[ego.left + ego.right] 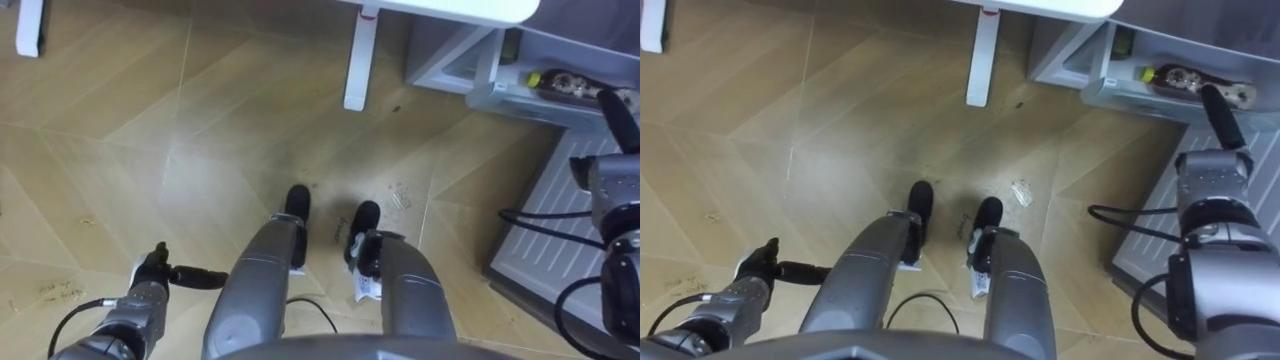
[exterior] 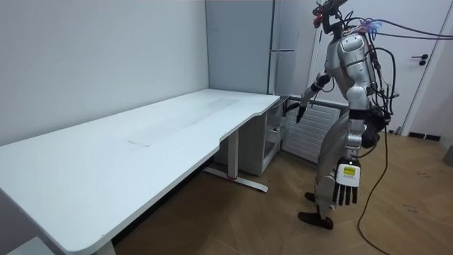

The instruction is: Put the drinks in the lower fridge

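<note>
Dark, straight fingers show on our left hand (image 1: 152,270), relaxed and apart, holding nothing. It sits at 7 o'clock in the eye views, low beside our left leg. In the room view it hangs at our side, pointing at the floor.

Our right hand (image 1: 1220,112) is up at 2 o'clock. The fingers we can see are straight and empty, pointing toward 12, with the tip near the edge of the open lower fridge compartment (image 1: 478,72). Inside that compartment, at 1 o'clock, a yellow-capped bottle with a brown speckled body lies on its side. We cannot tell whether it is a drink.

Below our right wrist, at 3 to 4 o'clock, lies a ribbed white panel (image 1: 555,225). At 12 o'clock a white desk leg (image 1: 360,60) stands on the herringbone wood floor (image 1: 200,130). A small crumpled scrap (image 1: 400,197) lies just ahead of our right foot. In the room view we stand upright by the end of the white desk (image 2: 141,149), near the tall grey fridge (image 2: 283,42).
</note>
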Controlling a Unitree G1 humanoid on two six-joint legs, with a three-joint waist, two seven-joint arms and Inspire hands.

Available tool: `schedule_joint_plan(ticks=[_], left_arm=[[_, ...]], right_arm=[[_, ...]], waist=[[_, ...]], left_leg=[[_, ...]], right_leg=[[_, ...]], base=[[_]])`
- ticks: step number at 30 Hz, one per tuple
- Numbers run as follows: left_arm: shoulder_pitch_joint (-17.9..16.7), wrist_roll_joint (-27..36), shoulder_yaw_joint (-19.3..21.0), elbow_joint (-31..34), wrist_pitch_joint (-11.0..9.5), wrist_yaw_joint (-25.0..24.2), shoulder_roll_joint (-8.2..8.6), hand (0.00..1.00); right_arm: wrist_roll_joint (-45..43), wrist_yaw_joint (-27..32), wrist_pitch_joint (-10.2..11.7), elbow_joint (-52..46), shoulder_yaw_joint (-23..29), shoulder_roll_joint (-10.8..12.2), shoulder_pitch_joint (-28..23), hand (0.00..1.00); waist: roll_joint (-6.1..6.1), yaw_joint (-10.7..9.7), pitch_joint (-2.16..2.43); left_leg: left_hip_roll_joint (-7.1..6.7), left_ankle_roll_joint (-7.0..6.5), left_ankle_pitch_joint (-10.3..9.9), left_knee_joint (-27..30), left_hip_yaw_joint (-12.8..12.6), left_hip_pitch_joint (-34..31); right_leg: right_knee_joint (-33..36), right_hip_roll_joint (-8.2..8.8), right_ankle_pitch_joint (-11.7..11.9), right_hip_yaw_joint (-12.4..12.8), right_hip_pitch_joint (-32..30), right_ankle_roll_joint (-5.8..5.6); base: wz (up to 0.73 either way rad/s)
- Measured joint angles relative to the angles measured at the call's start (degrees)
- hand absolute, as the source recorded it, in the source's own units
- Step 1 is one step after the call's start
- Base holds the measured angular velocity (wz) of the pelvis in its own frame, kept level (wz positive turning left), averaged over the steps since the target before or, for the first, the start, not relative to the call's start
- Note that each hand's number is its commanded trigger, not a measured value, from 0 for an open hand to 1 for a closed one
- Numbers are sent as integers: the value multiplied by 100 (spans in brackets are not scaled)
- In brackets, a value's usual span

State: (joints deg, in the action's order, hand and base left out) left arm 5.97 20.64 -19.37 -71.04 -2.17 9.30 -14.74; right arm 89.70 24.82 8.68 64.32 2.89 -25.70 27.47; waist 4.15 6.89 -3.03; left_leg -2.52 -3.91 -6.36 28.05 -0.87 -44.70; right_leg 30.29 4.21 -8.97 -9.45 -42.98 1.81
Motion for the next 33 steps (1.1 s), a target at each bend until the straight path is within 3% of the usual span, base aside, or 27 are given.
schedule_joint_plan(ticks=[17, 26, 30, 33], left_arm=[[7, 2, 3, -2, -87, -8, -65, 0], [7, 1, -7, -3, -27, -30, -73, 0], [7, 1, -70, -6, 3, -37, -113, 0], [10, 0, -114, -59, 16, -37, -146, 0]], right_arm=[[473, -1103, -26, 143, -166, 280, 9, 0], [689, -1721, -263, 244, -165, 361, 5, 0], [733, -1932, -338, 263, -170, 365, 6, 0], [761, -2127, -348, 316, -170, 363, -4, 0]], waist=[[28, -27, -16], [-10, -29, -30], [-66, -19, -49], [-100, 5, -56]], left_leg=[[-16, 21, -22, -31, -57, -69], [-21, 18, -37, 42, -26, -166], [-8, 15, -152, 295, -20, -307], [-10, 4, -429, 838, -29, -579]], right_leg=[[142, 68, -92, 40, -162, 21], [160, 57, -93, -23, -217, 28], [341, 55, -163, -19, -322, 27], [895, 94, -413, 1, -575, 23]], base=[[-1], [1], [-1], [-1]])
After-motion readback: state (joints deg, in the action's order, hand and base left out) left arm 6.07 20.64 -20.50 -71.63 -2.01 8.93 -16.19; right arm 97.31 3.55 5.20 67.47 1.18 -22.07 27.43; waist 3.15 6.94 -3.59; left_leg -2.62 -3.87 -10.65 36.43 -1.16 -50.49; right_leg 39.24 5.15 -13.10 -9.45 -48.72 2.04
